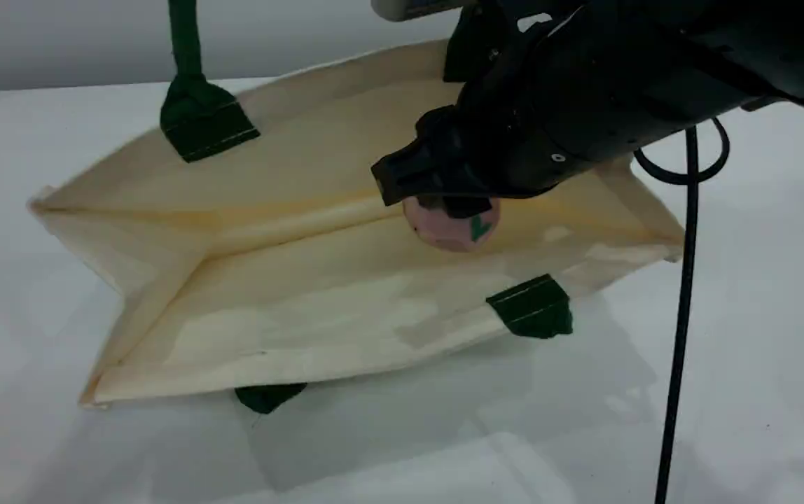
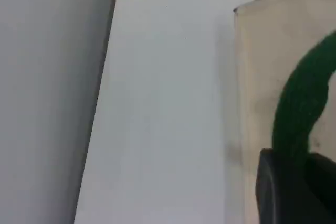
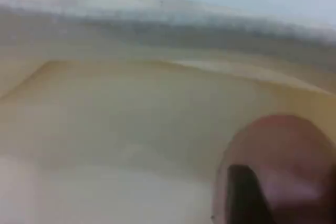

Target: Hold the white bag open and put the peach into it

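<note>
Nearly there — left gripper [image 2: 300, 184] clamped on the green handle [image 1: 185, 42] holds the bag [image 1: 304, 301] open. The peach [image 1: 454, 231] is inside its mouth, right under the right gripper [image 1: 444, 197] — can't tell if that's gripping or letting go.

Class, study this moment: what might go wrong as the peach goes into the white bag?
1. The round peach sits at the tips of the right gripper over the inside of the white bag; released, it might roll out of the mouth.
2. Only the left gripper, clamped on one green rope handle, lifts the upper wall; a slip could collapse the opening.
</note>
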Controlling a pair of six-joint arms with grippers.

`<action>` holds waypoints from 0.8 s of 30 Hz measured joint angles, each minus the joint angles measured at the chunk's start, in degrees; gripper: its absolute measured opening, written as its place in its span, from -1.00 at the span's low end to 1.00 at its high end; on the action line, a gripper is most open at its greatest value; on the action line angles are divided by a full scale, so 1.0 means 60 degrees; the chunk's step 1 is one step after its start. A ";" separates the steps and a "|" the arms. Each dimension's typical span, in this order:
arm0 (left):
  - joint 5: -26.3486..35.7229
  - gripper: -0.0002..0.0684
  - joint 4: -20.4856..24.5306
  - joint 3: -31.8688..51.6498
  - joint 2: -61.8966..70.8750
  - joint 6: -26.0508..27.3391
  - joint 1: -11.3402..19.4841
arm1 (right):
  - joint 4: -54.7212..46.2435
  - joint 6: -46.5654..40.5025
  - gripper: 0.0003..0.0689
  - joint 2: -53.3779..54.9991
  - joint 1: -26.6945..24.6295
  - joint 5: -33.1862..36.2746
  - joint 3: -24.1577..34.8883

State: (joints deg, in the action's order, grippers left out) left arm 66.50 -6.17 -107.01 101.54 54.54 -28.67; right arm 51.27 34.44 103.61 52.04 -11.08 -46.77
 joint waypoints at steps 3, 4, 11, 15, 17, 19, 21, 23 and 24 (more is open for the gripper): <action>0.0031 -0.72 0.0000 0.0000 0.0000 0.0000 0.0000 | 0.0000 -0.0040 0.22 -0.0036 0.0000 0.0051 0.0000; 0.0073 -0.72 0.0000 0.0000 0.0000 0.0000 0.0000 | 0.0013 -0.0040 0.34 -0.0077 0.0000 0.0100 0.0000; 0.0074 -0.72 0.0000 0.0000 0.0000 -0.0028 0.0000 | 0.0023 0.0007 0.71 -0.0920 0.0000 0.0858 0.0000; 0.0074 -0.72 0.0000 0.0000 -0.0008 -0.0028 -0.0008 | 0.0001 0.0350 0.68 -0.1640 0.0000 0.1415 0.0000; 0.0074 -0.72 0.0000 0.0000 -0.0008 -0.0028 -0.0008 | -0.0009 0.0625 0.67 -0.1967 0.0000 0.1687 0.0000; 0.0074 -0.72 0.0018 0.0000 -0.0008 -0.0028 -0.0008 | -0.0020 0.0927 0.67 -0.2246 -0.0010 0.1953 0.0000; 0.0074 -0.72 0.0026 0.0000 -0.0008 -0.0028 -0.0008 | -0.0020 0.1132 0.67 -0.2451 -0.0018 0.2085 0.0010; 0.0074 -0.72 0.0026 0.0000 -0.0008 -0.0028 -0.0008 | -0.0085 0.1298 0.67 -0.2631 -0.0046 0.2182 0.0010; 0.0074 -0.72 0.0026 0.0000 -0.0008 -0.0028 -0.0008 | -0.0085 0.1322 0.67 -0.2700 -0.0123 0.2292 0.0010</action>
State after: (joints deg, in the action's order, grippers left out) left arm 66.94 -6.01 -107.01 101.49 54.37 -28.72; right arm 50.76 42.37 87.40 51.30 2.67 -46.71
